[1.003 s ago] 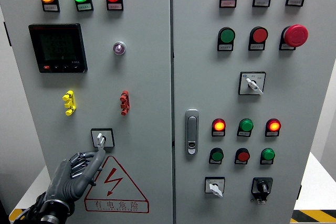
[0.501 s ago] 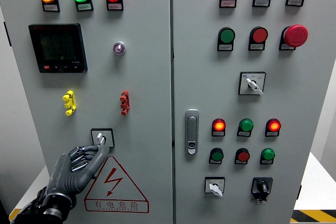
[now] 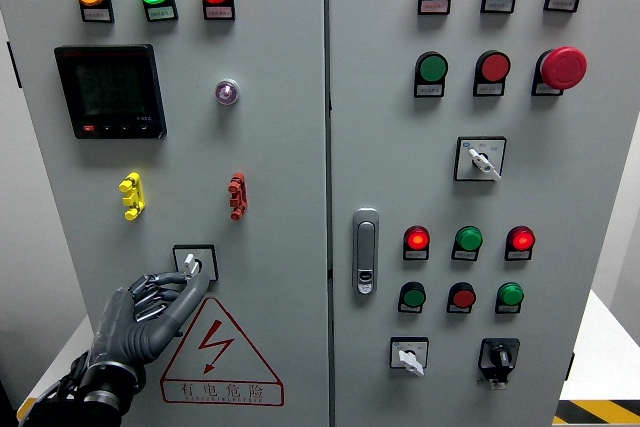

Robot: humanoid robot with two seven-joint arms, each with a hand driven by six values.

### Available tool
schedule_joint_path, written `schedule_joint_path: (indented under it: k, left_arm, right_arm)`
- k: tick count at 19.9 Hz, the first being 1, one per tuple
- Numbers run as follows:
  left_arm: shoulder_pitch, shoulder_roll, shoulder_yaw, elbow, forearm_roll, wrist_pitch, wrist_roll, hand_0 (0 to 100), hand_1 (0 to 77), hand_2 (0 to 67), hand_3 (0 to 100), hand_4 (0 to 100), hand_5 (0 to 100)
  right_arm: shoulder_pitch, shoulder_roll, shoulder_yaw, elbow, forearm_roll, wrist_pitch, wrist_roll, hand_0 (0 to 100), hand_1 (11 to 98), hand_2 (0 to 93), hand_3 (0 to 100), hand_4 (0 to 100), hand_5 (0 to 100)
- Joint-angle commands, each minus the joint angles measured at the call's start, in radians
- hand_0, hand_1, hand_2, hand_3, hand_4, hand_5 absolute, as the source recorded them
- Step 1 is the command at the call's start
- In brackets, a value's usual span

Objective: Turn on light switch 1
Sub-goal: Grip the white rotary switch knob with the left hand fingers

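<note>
Grey cabinet (image 3: 280, 147) w/ two doors fills nearly everything; seam runs top to bottom just left of centre. White wall behind it at left, white floor or ledge at lower right w/ a bit of yellow-black hazard tape (image 3: 597, 411).

Left door: amber, green, red lamps lit along the top, dark meter (image 3: 110, 91) below them, small round key lock to its right. Yellow clip (image 3: 131, 196) and red clip (image 3: 237, 196) mid-door. Switch (image 3: 193, 264) sits low on this door, right above the red warning triangle (image 3: 218, 352); its small white lever tilts up-left.

Left hand (image 3: 140, 317) comes up from bottom left, dark metal, fingers (image 3: 188, 292) curled and mostly closed at the switch. Tip of one finger is at the switch's lower edge; can't tell if it's touching the lever.

Right door: latch handle (image 3: 366, 250) near the seam, rows of red/green buttons and lamps, big red mushroom button (image 3: 563, 68) top right, three rotary selectors.
</note>
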Motion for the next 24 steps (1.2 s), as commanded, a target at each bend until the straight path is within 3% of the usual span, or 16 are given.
schedule_joint_path:
  k: [1,7,15,24]
  left_arm:
    - [-0.006,0.000,0.000,0.002,0.000,0.002,0.007,0,62.0,45.5,72,89,72]
    - [-0.011,0.000,0.007,0.002,0.002,0.031,0.042,0,61.0,49.5,72,90,71]
    - [-0.043,0.000,0.008,0.007,0.012,0.031,0.067,0,58.4,51.9,73,90,71]
    - [-0.044,0.002,0.011,0.007,0.018,0.038,0.111,0,57.0,52.5,74,91,70]
  right_arm:
    - [0.000,-0.0007,0.000,0.000,0.000,-0.001,0.000,0,19.8,0.0,20,19,10]
    - [0.000,0.0008,0.001,0.000,0.000,0.001,0.000,0,19.9,0.0,20,19,10]
    - [0.000,0.0008,0.000,0.000,0.000,0.001,0.000,0,19.3,0.0,20,19,11]
    - [0.000,0.0008,0.000,0.000,0.000,0.001,0.000,0,19.6,0.0,20,19,11]
